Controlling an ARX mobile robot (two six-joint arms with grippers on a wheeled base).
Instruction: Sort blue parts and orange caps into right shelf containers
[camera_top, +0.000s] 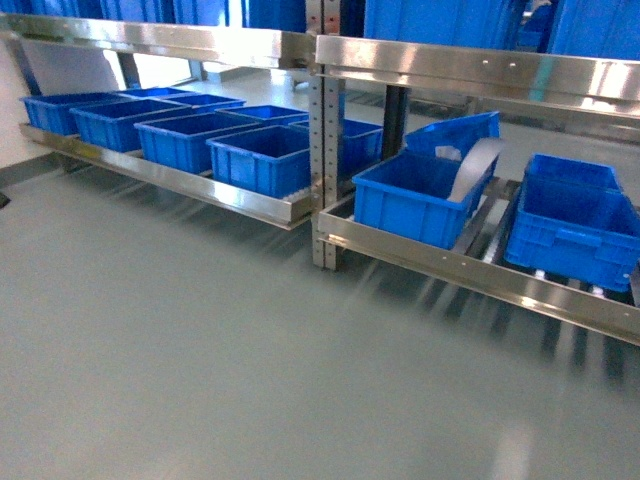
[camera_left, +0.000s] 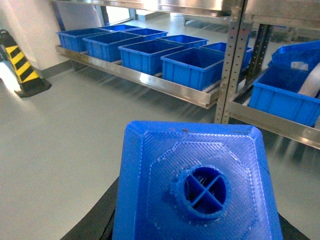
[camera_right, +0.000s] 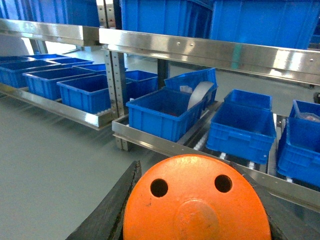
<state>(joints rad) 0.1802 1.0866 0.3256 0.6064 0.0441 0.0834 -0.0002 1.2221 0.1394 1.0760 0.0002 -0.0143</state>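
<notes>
A blue part (camera_left: 195, 190) with a round cross-ribbed stud on top fills the lower left wrist view, and my left gripper (camera_left: 196, 227) is shut on it, with dark fingers (camera_left: 97, 222) showing on either side. An orange cap (camera_right: 195, 200) with two dark holes in its flat top sits in my right gripper (camera_right: 197, 222), which is shut on it between black fingers (camera_right: 112, 210). The right shelf (camera_top: 470, 265) stands ahead, holding blue containers (camera_top: 415, 200) (camera_top: 575, 225) on its rollers. Neither gripper appears in the head view.
The left shelf (camera_top: 200, 185) carries several blue bins. The right shelf's left container, in front of a tilted bin (camera_top: 470, 135), holds a curved grey-white sheet (camera_top: 472, 170). A yellow-and-black cone (camera_left: 22, 65) stands on the floor at far left. Grey floor (camera_top: 200, 340) lies before both racks.
</notes>
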